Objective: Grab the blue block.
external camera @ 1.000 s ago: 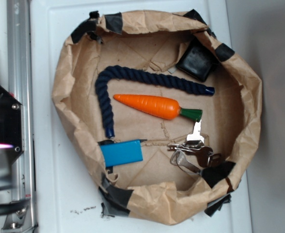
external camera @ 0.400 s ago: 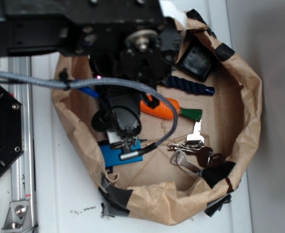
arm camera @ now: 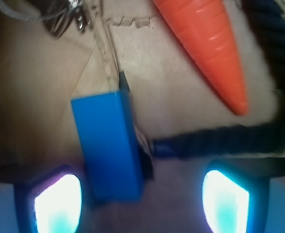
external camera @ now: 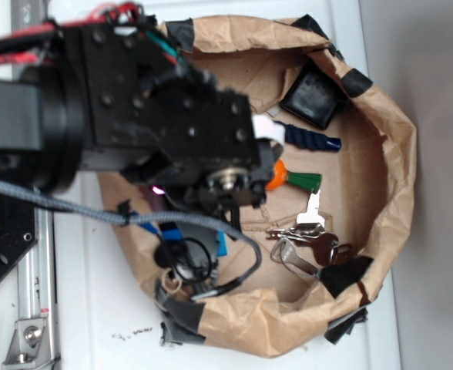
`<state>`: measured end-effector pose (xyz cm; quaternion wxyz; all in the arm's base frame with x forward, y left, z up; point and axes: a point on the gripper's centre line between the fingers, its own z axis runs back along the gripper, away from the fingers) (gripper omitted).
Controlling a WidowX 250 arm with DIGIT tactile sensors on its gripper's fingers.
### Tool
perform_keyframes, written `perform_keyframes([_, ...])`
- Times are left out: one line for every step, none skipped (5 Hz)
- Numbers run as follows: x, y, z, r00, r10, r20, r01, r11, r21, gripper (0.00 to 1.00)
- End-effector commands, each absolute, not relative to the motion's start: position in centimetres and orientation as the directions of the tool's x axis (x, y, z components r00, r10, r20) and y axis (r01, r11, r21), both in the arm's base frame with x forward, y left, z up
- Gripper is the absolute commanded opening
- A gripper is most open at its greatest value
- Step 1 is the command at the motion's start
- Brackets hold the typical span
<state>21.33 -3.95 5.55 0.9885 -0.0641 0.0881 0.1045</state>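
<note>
In your wrist view the tool (arm camera: 141,201) sits nearest the lens, its two glowing fingertips (arm camera: 57,206) spread wide apart at the bottom corners and pinching nothing. Between them, much closer to the left-hand tip in the picture, lies the blue block (arm camera: 108,145); its near end reaches down level with the tips, but you cannot tell from the blur whether either tip touches it. Just beside the block's right edge you see the capped end of the dark navy rope (arm camera: 229,138), which runs across to the right and bends upward along the frame's edge. Beyond that the orange carrot (arm camera: 208,46) points its tip down toward the rope, clear of the block. At the far top left a bunch of keys (arm camera: 60,12) lies on the brown paper.

From the exterior camera the black arm hides most of the left half of the paper nest (external camera: 400,166), and you catch only slivers of the blue block (external camera: 221,245) beneath the tool (external camera: 186,266), near the nest's lower left wall. Past the arm you can make out the carrot's green top (external camera: 303,182), the rope's end (external camera: 315,141), the keys (external camera: 307,239) and a black square object (external camera: 313,96) tucked against the upper wall. The nest rests on a white worktop (external camera: 95,308).
</note>
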Motion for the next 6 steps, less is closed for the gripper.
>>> perform_keyframes([20.2,-7.0,-0.4,0.967,0.134,-0.219,-0.149,0.987,-0.056,1.0])
perform_keyframes([19.9,-6.8,-1.1,0.966,0.139,-0.219,-0.151,0.988,-0.039,0.0])
perform_keyframes([22.1,-3.7,1.6,0.973,0.159,-0.165,-0.159,0.987,0.012,0.0])
perform_keyframes([24.5,-0.2,6.2,0.981,0.169,-0.096,-0.17,0.985,-0.001,0.0])
perform_keyframes([26.1,2.5,10.4,0.989,0.147,0.035,-0.145,0.989,-0.034,0.0])
perform_keyframes([26.7,3.7,13.0,0.984,0.102,0.143,-0.099,0.995,-0.029,0.0])
